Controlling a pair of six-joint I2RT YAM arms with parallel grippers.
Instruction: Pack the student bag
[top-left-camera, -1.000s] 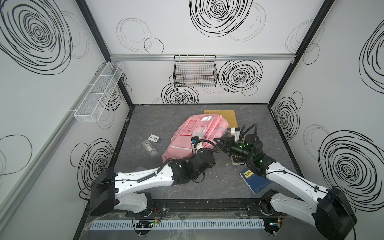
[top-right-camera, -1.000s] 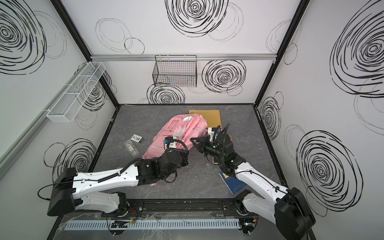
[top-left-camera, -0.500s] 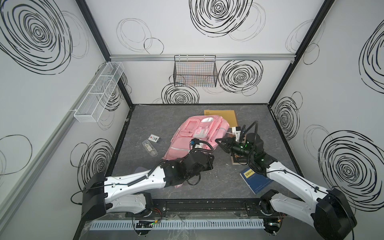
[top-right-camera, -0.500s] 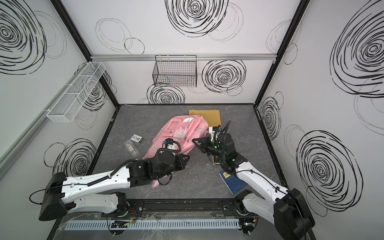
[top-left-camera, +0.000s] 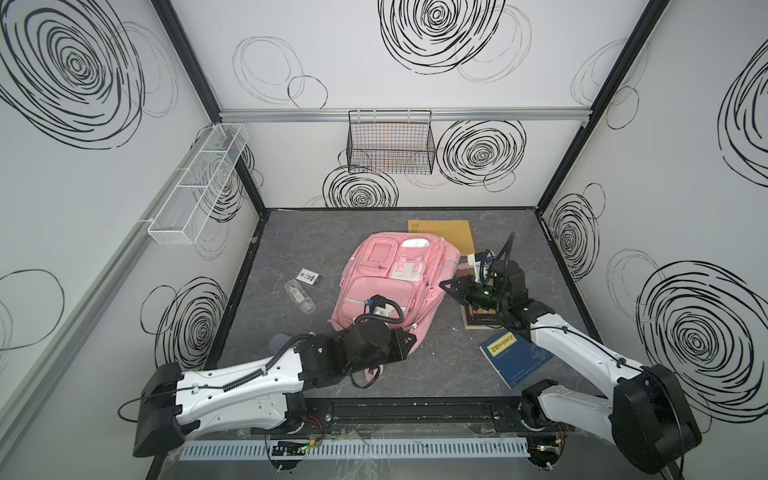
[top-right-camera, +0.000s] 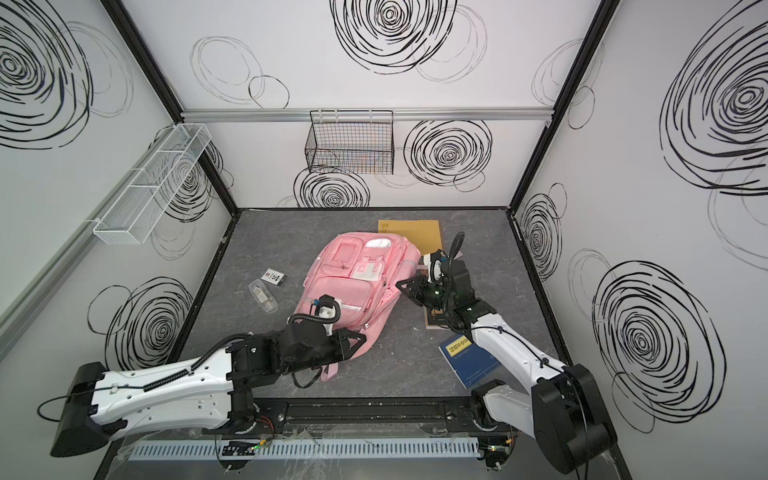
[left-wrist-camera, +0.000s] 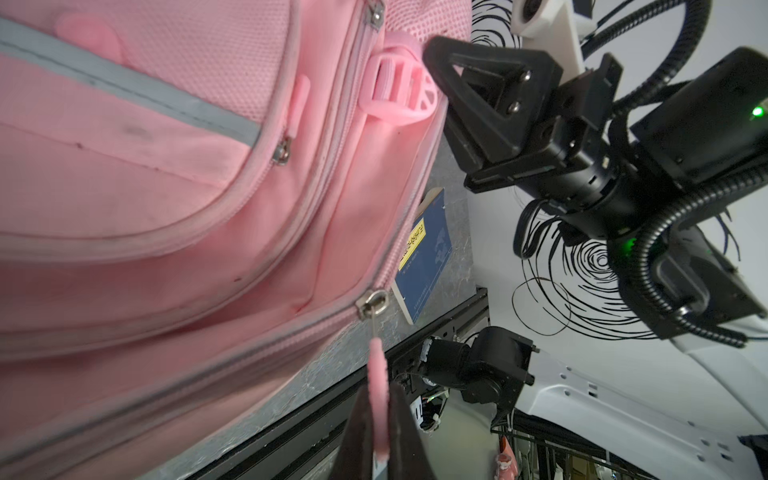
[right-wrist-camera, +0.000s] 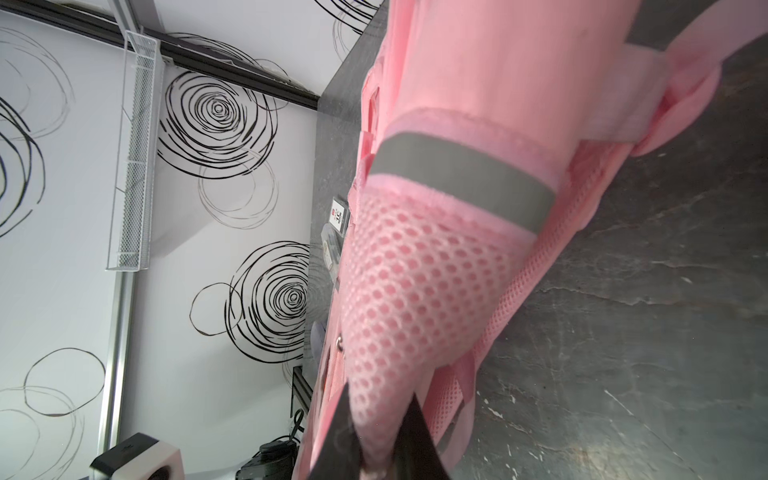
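Student bag (top-left-camera: 386, 286) matt cloth; side pocket (right-wrist-camera: 415, 291) open mesh; zip slider (left-wrist-camera: 371, 303) shiny metal.

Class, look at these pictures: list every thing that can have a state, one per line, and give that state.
student bag, lying front up, gripped in two places.
left gripper, shut on the zip pull.
zip pull, pinched, drawn out straight from its slider.
right gripper, shut on the mesh side pocket.
mesh side pocket, bunched in that grip.
blue book, closed, lying flat.
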